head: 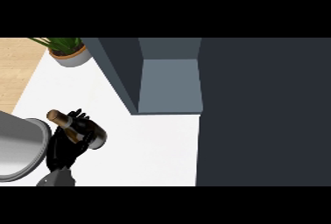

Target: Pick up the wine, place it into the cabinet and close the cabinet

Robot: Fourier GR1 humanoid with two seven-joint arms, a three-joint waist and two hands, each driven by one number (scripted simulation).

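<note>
Dark glass wine bottle with gold-foil neck (79,127) lies tilted in left robot hand (65,151), fingers curled round it, above white desk (155,144) near grey round arm segment; best carried level rightward into open dark cabinet (169,83) without clipping its door edge.

**White desk, wood floor, a plant in the corner**

A white desk (161,148) fills the middle of the view. Light wooden floor (19,70) shows along its left side. A green potted plant (68,51) in a grey pot stands at the far left corner. Lighting is even.
</note>
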